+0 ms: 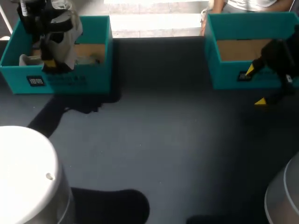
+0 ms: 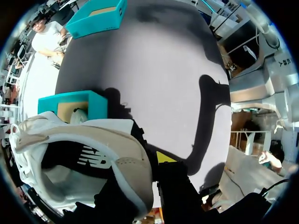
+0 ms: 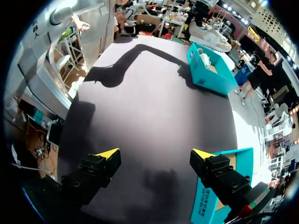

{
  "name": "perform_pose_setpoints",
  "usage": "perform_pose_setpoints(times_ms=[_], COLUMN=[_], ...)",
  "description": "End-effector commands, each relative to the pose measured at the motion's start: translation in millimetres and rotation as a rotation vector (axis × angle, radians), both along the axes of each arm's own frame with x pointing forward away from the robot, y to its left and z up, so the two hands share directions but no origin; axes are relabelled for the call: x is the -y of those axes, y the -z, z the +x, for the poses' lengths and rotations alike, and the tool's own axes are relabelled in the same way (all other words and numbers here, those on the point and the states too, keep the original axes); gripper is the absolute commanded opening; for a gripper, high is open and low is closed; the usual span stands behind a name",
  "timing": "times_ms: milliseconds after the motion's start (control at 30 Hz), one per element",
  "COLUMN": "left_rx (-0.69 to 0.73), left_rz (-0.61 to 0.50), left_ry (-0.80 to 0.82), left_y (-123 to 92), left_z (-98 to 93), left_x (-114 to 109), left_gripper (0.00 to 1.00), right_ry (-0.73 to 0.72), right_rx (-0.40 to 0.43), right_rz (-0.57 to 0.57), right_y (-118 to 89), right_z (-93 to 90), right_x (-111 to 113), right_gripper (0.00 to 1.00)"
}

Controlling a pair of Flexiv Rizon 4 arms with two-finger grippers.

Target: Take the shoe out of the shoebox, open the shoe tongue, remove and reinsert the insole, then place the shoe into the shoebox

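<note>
A beige and white shoe [image 1: 64, 29] hangs above the left teal shoebox [image 1: 96, 74], with my left gripper [image 1: 50, 64] shut on its side. In the left wrist view the shoe [image 2: 93, 144] fills the space beside the gripper [image 2: 152, 161]; only one yellow fingertip [image 2: 163, 157] shows there, and the shoebox [image 2: 49, 102] lies below. A second white shoe [image 1: 29, 59] rests inside that box. My right gripper [image 1: 255, 86] stands open and empty at the front wall of the right teal shoebox [image 1: 224, 74]. In its own view the right gripper [image 3: 155, 154] hovers over bare table.
The right shoebox [image 3: 219, 186] shows only its brown cardboard floor. Rounded white and grey arm bases stand at the near left [image 1: 28, 172] and near right [image 1: 285, 196] corners. Dark table [image 1: 163, 140] stretches between the boxes.
</note>
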State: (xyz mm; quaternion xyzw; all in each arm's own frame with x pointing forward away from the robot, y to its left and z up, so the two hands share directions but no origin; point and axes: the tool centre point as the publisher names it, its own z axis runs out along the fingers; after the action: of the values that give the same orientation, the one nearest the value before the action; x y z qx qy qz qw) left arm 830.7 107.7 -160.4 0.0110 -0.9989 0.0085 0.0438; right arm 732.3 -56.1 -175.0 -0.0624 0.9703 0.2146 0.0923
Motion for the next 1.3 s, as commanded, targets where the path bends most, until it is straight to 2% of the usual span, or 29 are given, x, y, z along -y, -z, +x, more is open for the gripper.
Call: perform_pose_setpoints(times_ms=[33,333,533,867,1067,1300], left_rx=[0.008,0.008,0.022,0.067,0.082,0.069], left_rz=[-0.007,-0.007,0.019,0.059,0.036,0.008], left_ry=[0.000,0.000,0.062,0.114,0.115,0.046], left_y=[-1,-1,4,14,5,-2], left_z=[-3.5,-3.5,15.9,66.1,101.7,154.6], left_x=[-4,-4,-29,-92,-130,-161], left_gripper=[0.00,0.00,0.00,0.00,0.00,0.00], right_ry=[0.000,0.000,0.000,0.000,0.000,0.000], right_rx=[-0.003,-0.003,-0.003,-0.003,-0.003,-0.003], right_rz=[-0.003,-0.003,-0.003,-0.003,-0.003,-0.003], right_y=[0,0,0,0,0,0], right_z=[1.5,1.5,1.5,1.5,1.5,1.5], right_x=[-1,-1,-1,-1,-1,-1], right_gripper=[1.00,1.00,1.00,1.00,1.00,1.00])
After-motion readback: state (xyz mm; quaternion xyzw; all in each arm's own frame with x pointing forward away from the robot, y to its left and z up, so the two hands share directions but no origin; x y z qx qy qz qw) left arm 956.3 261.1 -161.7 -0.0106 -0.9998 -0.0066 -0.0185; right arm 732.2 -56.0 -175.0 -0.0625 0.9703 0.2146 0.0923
